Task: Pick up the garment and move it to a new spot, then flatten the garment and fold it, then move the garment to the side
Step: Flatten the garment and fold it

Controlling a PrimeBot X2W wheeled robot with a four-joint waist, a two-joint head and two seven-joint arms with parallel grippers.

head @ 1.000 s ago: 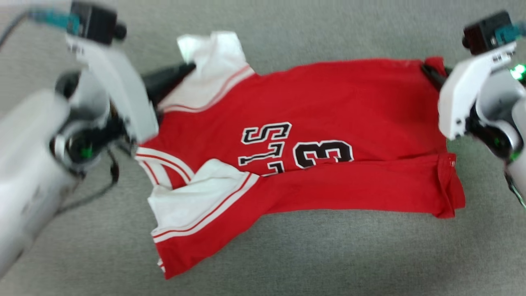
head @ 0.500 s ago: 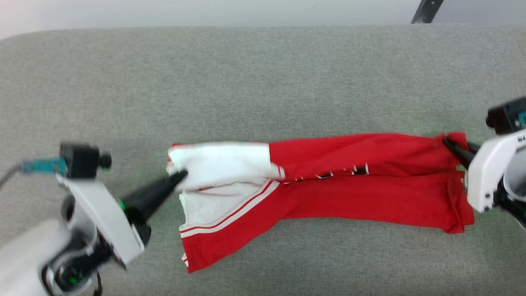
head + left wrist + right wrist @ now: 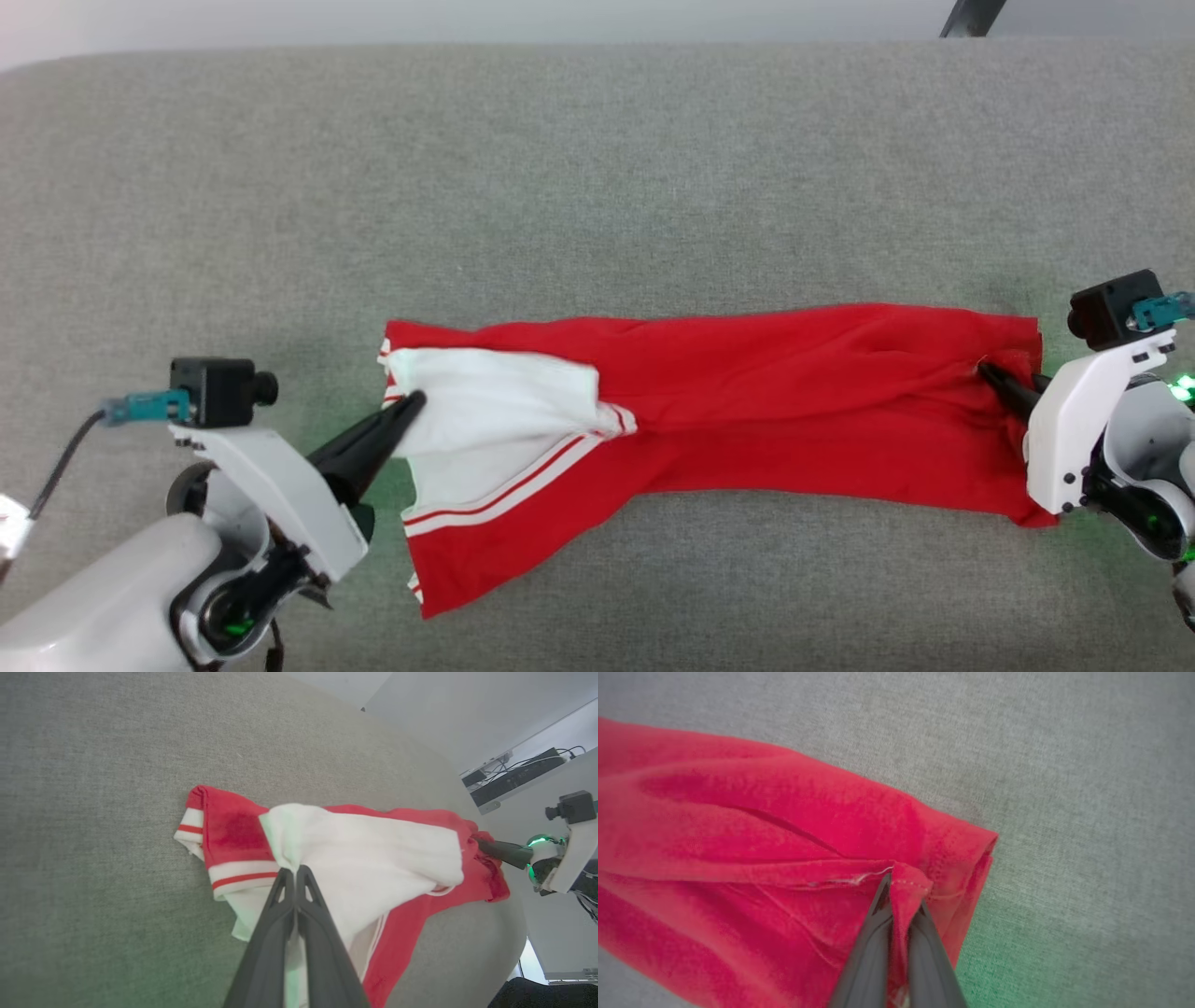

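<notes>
Red garment [image 3: 747,411] folded into a long band across the near half of the grey bench [image 3: 597,187], left tool [image 3: 415,401] clamped on the white sleeve [image 3: 495,397] at its left end, right tool [image 3: 985,371] clamped on the red hem [image 3: 915,884] at its right end

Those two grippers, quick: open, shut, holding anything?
Left gripper: shut on the garment, pinching its white sleeve.
Right gripper: shut on the garment's red end.
</notes>
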